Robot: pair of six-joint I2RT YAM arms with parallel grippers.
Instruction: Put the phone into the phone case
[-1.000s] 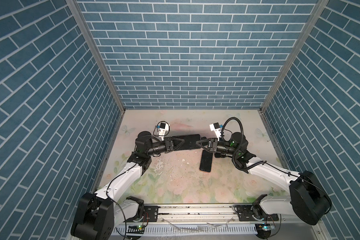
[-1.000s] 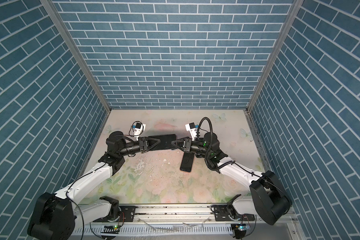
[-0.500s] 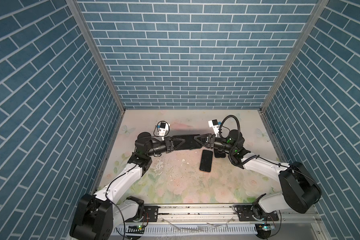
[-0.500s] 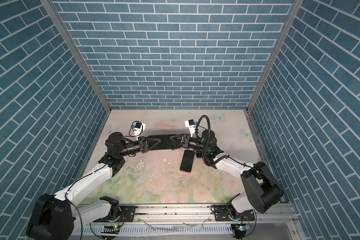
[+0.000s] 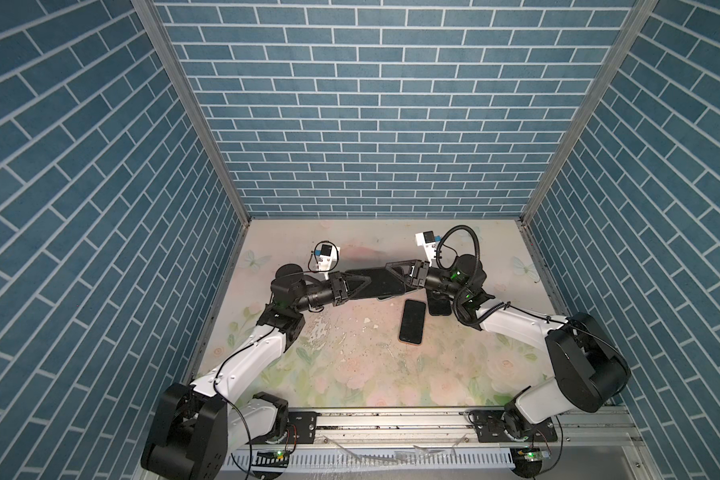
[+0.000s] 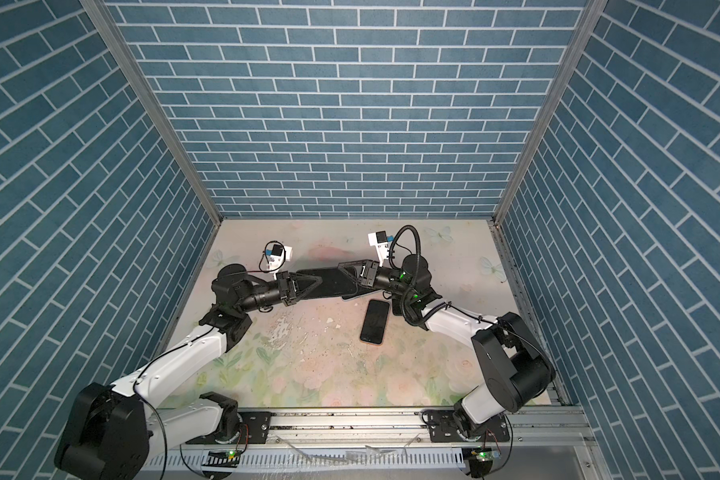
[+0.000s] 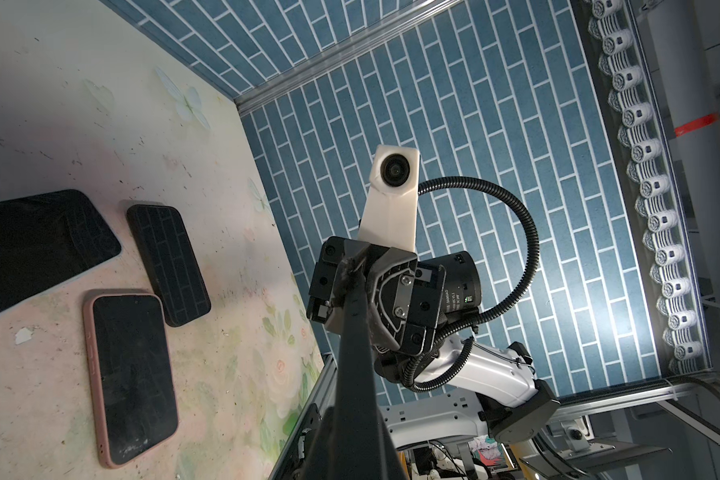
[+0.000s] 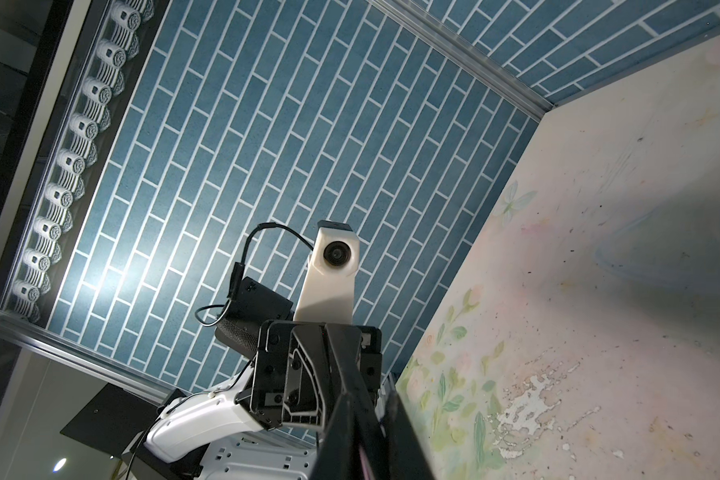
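Item: two-arm hold, mid-air. In both top views the left gripper [image 5: 364,282] and the right gripper [image 5: 389,266] are each clamped on an opposite end of a black slab [image 5: 377,284], carried level above the floral table [image 5: 350,374]. I judge the end-to-end hold is meant to brace it for fitting. Whether it is the task's phone, the phone case or both, I cannot tell. Just beside it, flat on the table, lies a pink-cased phone [image 5: 412,321], screen up. That case is already filled. A small black phone [image 5: 439,307] lies next to it, partly under the right arm. Left wrist view: the slab [image 7: 354,374] runs edge-on, thin, into the right gripper [image 7: 354,270], whose jaws are pinched onto it. Below lie the pink-cased phone [image 7: 129,374], the small black phone [image 7: 167,266] with its glossy face mirroring the brick wall, and a larger dark flat item [image 7: 38,249], cropped and unidentified. Right wrist view: the slab [image 8: 362,436] leads to the left gripper [image 8: 329,332], likewise closed on its end. Only bare table [image 8: 599,291] shows beyond.
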